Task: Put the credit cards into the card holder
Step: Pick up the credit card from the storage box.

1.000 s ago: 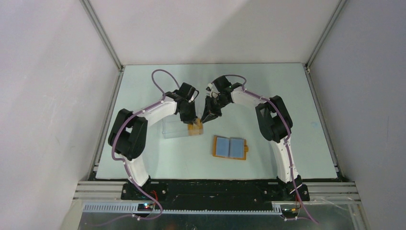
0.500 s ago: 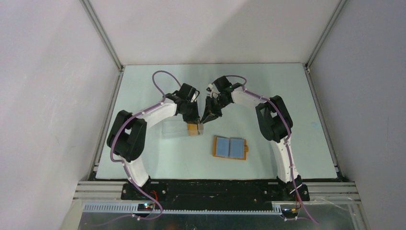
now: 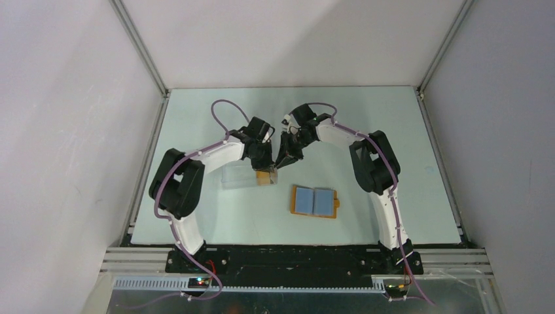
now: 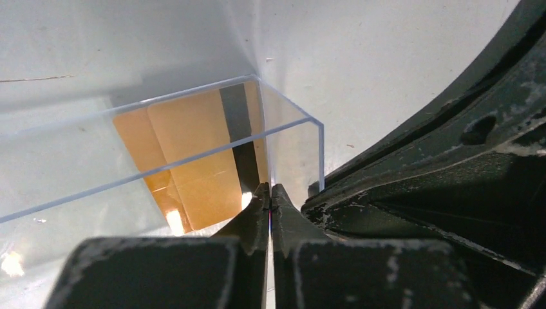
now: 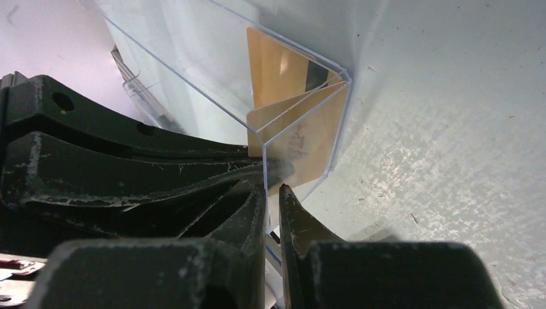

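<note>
Two pinches mid-frame

Fingers closed to a sliver, left gripper (image 4: 270,201) is at a card inside the clear case and right gripper (image 5: 273,193) nips a wall of the case (image 3: 235,175); credit cards (image 4: 193,151) sit inside its right end; card holder (image 3: 315,201) lies open lower right of them.

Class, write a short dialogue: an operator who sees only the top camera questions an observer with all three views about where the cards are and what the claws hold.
Operator: From above I see only an orange patch. Are the cards out yet?
Observer: No; the left wrist view shows them inside the clear case.
Operator: So what is being gripped?
Observer: The left claw is at a card inside the case; the right claw pinches the case's thin wall, not a card.
</note>
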